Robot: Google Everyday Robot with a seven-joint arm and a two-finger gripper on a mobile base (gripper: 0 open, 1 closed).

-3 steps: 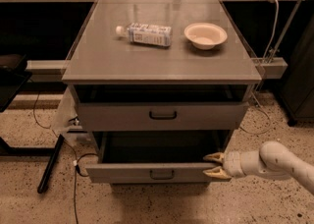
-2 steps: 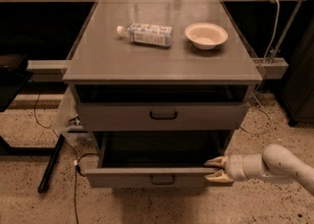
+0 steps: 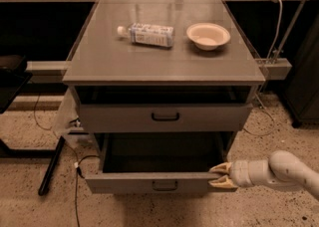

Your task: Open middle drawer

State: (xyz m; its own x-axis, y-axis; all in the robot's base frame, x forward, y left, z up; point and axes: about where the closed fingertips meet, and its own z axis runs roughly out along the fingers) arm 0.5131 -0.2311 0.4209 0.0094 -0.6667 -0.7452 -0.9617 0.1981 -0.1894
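The middle drawer [image 3: 149, 182] is the lower grey front with a small black bar handle [image 3: 164, 185]. It stands pulled well out, and its dark tray interior [image 3: 159, 154] shows. My gripper [image 3: 215, 177] reaches in from the right on a white arm [image 3: 279, 171]. Its tan fingers [image 3: 222, 168] sit one above the other, closed on the right end of that drawer's front. The front above it [image 3: 124, 117], also with a black handle, is out only a crack. Any lower front is hidden under the open drawer.
A plastic bottle [image 3: 147, 34] lies on its side and a white bowl [image 3: 208, 35] stands on the grey cabinet top [image 3: 99, 56]. Cables [image 3: 75, 171] and a black bar [image 3: 50, 169] lie on the speckled floor at the left. A dark unit [image 3: 306, 71] stands at the right.
The middle drawer has slid further out toward the camera, and my gripper has moved with it, still on its right end.
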